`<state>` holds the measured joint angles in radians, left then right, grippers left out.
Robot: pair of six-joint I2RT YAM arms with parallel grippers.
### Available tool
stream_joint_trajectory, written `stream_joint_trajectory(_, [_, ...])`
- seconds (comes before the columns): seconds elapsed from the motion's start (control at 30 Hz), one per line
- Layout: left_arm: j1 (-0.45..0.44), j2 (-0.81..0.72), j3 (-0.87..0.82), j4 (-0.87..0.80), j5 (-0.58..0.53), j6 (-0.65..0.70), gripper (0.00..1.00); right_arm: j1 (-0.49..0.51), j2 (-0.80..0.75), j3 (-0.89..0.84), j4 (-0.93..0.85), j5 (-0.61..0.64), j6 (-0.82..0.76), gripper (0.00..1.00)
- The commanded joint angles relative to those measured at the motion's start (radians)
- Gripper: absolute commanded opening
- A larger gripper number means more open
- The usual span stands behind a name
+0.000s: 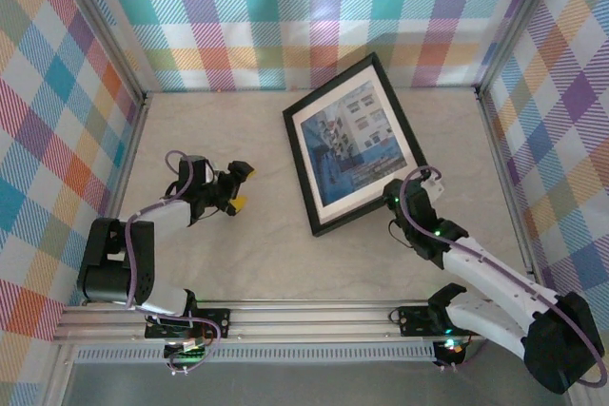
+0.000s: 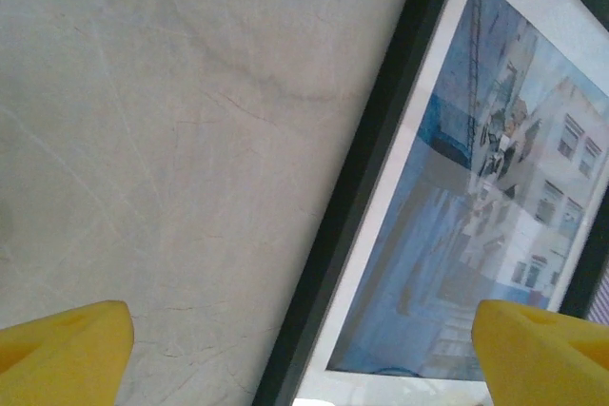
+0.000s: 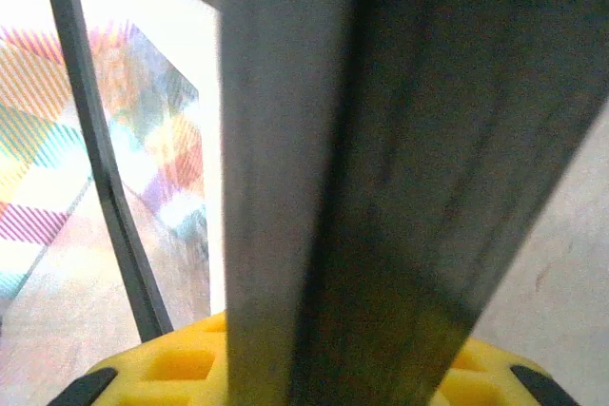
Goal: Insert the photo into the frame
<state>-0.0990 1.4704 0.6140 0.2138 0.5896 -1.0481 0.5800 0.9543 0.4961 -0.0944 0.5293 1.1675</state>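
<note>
one black frame [image 1: 297, 170], blue-white photo [image 1: 354, 145] inside

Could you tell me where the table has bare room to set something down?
Free: the table between the frame and the left wall, beyond the open left pincer; also between the frame and the near rail. Crowded: the frame's near right edge, where the right pincer grips it.

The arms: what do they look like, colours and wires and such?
Both the left arm and right arm have white shells between black joints, with a purple cable looping along each. The fingers are yellow blocks. Small green lights glow on the right arm, and both bases sit on a silver rail.
</note>
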Motion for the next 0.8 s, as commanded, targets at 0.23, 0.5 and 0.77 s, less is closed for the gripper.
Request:
stream_joint_trajectory(0.23, [-0.045, 0.054, 0.036, 0.03, -0.02, -0.016, 0.92, 0.012, 0.083, -0.079, -0.2, -0.05, 0.19, 0.03])
stream_joint_trajectory(0.5, [-0.05, 0.087, 0.039, 0.016, -0.02, -0.007, 0.92, 0.012, 0.126, -0.104, -0.239, -0.058, 0.363, 0.13])
stream_joint_trajectory(0.77, [-0.05, 0.091, 0.049, -0.025, -0.016, 0.023, 0.92, 0.009, 0.192, -0.091, -0.217, -0.1, 0.403, 0.23])
